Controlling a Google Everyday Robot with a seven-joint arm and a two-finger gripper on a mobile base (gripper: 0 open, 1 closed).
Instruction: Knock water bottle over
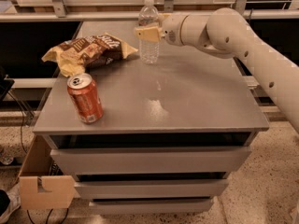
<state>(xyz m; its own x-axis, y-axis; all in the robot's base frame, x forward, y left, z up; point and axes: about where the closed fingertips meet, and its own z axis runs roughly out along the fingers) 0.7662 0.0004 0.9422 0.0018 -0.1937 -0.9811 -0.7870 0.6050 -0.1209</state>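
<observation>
The water bottle [149, 51] is a small clear ribbed plastic bottle with a white cap. It stands upright at the back middle of the grey table top [196, 101]. My gripper [146, 34] reaches in from the right on the pale arm [224, 29]. It sits against the bottle's upper half, across its front at about label height.
An orange-red soda can [85, 99] stands near the table's front left edge. A crumpled brown chip bag [88, 51] lies at the back left, close to the bottle. Drawers [149, 160] are below the top. A cardboard box [42, 188] is on the floor at left.
</observation>
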